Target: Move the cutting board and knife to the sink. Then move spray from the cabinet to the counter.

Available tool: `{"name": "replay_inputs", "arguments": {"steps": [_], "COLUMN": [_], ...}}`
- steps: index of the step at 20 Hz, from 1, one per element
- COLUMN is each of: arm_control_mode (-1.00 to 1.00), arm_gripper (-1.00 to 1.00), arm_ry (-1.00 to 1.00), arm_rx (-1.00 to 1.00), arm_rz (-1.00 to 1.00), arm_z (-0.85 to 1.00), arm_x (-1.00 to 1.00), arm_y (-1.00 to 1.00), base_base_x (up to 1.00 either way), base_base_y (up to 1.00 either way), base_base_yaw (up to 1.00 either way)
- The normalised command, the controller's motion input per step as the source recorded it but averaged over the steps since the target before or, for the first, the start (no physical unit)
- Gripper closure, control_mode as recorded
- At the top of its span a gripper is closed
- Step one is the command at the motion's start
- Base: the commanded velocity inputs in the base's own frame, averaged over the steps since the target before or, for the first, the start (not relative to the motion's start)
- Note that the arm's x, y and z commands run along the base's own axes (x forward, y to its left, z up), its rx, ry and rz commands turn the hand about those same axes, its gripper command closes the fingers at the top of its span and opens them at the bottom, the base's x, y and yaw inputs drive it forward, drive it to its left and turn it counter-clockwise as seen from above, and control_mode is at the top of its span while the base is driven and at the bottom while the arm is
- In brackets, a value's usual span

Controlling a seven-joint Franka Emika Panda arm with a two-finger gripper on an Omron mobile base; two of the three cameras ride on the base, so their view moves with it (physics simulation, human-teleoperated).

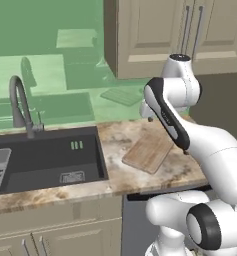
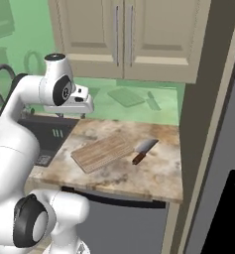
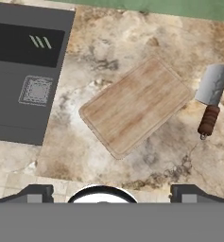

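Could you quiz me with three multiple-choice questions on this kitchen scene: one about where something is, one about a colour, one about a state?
1. Where does the knife lie?
A. In the sink
B. On the counter beside the board
C. On top of the board

2. What colour is the knife's handle?
A. Dark brown
B. White
C. Green

3. How are the cabinet doors?
A. Both open
B. One open
C. Both closed

Answers:
1 B: the knife rests on the counter, just off the board, with the sink further away.
2 A: the hand view shows a dark brown handle behind a grey blade.
3 C: both doors sit flush, handles side by side.
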Motion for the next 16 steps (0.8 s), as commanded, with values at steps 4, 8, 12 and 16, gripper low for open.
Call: {"name": "replay_inputs", "arguments": {"steps": [4, 8, 12, 16], "arm_control_mode": [1.0, 1.0, 1.0, 1.0], "arm_gripper": [-1.0, -1.0, -1.0, -1.0], "arm_ry": [0.0, 0.0, 0.0, 0.0], "arm_rx": [0.0, 0.0, 0.0, 0.0], "arm_rz": [0.0, 0.0, 0.0, 0.0], "arm_z": [0.0, 0.0, 0.0, 0.0], "arm_x": [0.0, 0.0, 0.0, 0.0], "arm_y": [0.0, 0.0, 0.0, 0.0], "base_base_x": [-0.02, 0.0, 0.0, 0.0], "base_base_y": [0.52, 0.58, 0.55, 0.52], "base_base_yaw": [0.0, 0.0, 0.0, -0.01]}}
